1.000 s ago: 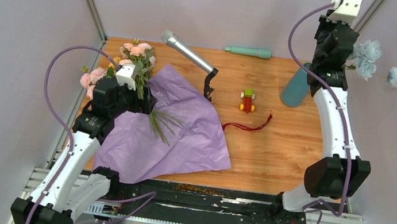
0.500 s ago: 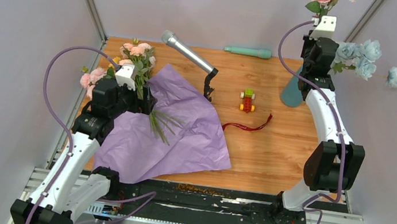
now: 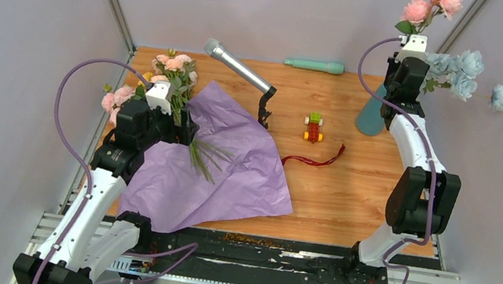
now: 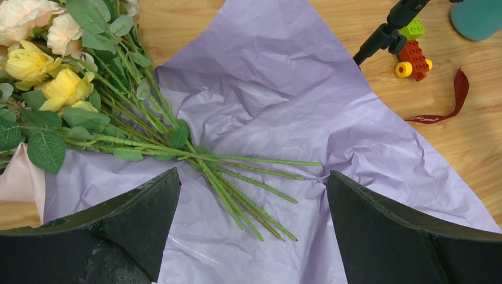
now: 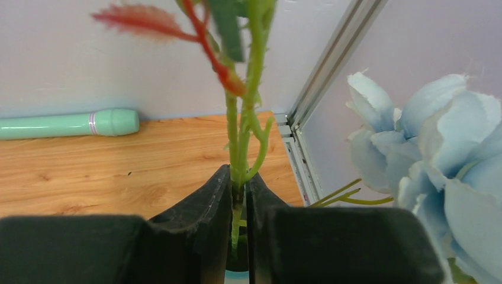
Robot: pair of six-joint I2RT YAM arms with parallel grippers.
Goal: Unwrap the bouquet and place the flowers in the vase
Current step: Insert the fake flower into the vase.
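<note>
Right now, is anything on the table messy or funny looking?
Yes, a little. Brown crumbs lie scattered along the near edge of the table. The lilac paper wrap is spread out flat and crumpled, and the dark red ribbon lies loose just right of it. That fits the unwrapping; nothing looks broken.

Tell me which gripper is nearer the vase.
Right. The right gripper sits directly above the vase, fingers pinching a flower stem; the left gripper hangs open far across the table, over the purple paper and loose stems.

Pale blue flowers just beside vase mouth
</note>
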